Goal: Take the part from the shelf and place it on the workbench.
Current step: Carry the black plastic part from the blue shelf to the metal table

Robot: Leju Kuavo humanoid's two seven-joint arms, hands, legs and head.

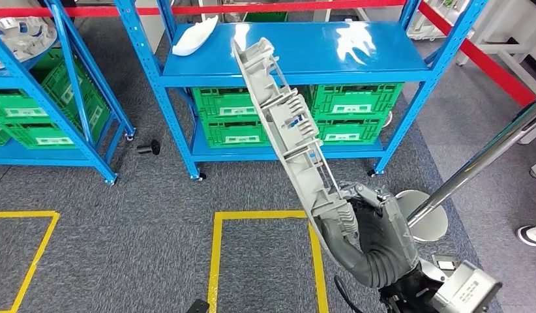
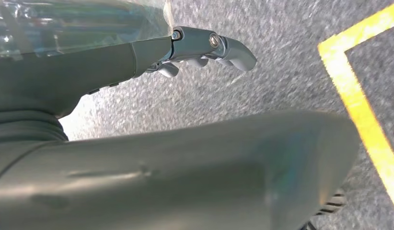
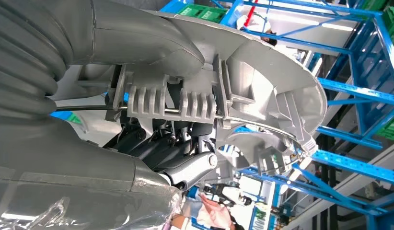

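The right hand grips the lower end of the part, a long grey ribbed plastic piece, its fingers curled around the moulded ribs. The part rises tilted up and away from the hand, over the grey carpet, its top end in front of the blue shelf. The left hand hangs over the carpet near a yellow floor line, fingers loosely bent and holding nothing. Green crates sit on the lower level of the shelf; their contents cannot be seen. A white piece lies on the upper level.
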